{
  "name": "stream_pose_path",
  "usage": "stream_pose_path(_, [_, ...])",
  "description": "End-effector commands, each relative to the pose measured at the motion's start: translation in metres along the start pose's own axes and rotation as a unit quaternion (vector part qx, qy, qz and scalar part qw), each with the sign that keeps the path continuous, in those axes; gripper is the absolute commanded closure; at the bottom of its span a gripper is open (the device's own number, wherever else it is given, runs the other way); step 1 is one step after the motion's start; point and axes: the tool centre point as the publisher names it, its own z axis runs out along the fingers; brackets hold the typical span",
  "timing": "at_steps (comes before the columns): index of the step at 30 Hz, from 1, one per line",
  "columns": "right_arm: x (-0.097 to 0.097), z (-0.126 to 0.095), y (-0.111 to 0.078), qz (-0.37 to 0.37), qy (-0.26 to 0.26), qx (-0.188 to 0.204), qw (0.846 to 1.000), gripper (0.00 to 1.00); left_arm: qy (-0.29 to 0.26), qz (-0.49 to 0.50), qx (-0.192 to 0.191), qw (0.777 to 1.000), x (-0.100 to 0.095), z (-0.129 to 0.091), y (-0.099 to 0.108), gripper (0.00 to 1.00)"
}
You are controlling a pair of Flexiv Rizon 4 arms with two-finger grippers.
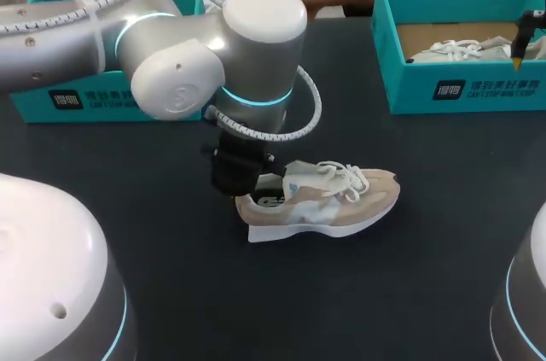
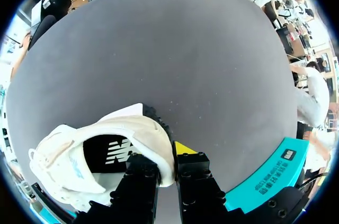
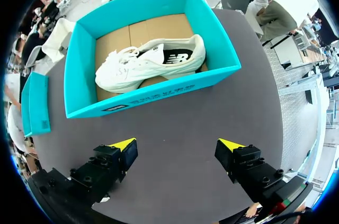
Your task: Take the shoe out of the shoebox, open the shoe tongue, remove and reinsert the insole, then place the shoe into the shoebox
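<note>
Left end effector [image 2: 167, 159] first: we have it clamped on the heel collar of the shoe [image 1: 334, 201], one finger inside, one outside. Our right end effector [image 3: 177, 147] hangs spread wide and empty, just short of the teal shoebox [image 3: 175, 86]. Dark surface [image 1: 401, 293] carries everything. The shoe stands on it near the middle, well apart from that shoebox, where a second shoe [image 3: 151, 61] lies. By our reading, letting go is next: open the left to free the heel collar, stay at the shoe's opening, keep the right still by the shoebox, no twisting. Black insole [image 2: 108, 152] shows inside, with a white logo, and the shoebox wall carries black print. We leave both unread.
</note>
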Motion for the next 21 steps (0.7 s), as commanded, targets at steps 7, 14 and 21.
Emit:
stream_pose_path(7, [0.0, 0.0, -0.001, 0.0, 0.0, -0.001, 1.0, 0.0, 0.045, 0.002, 0.01, 0.999, -0.001, 0.005, 0.0, 0.75])
stream_pose_path(14, [0.0, 0.0, -0.001, 0.0, 0.0, -0.001, 1.0, 0.0, 0.06, 0.0, 0.02, 0.998, -0.003, 0.003, -0.001, 0.37])
stream_pose_path(21, [0.0, 0.0, -0.001, 0.0, 0.0, -0.001, 1.0, 0.0, 0.047, 0.007, 0.009, 0.999, -0.003, -0.006, -0.001, 0.0])
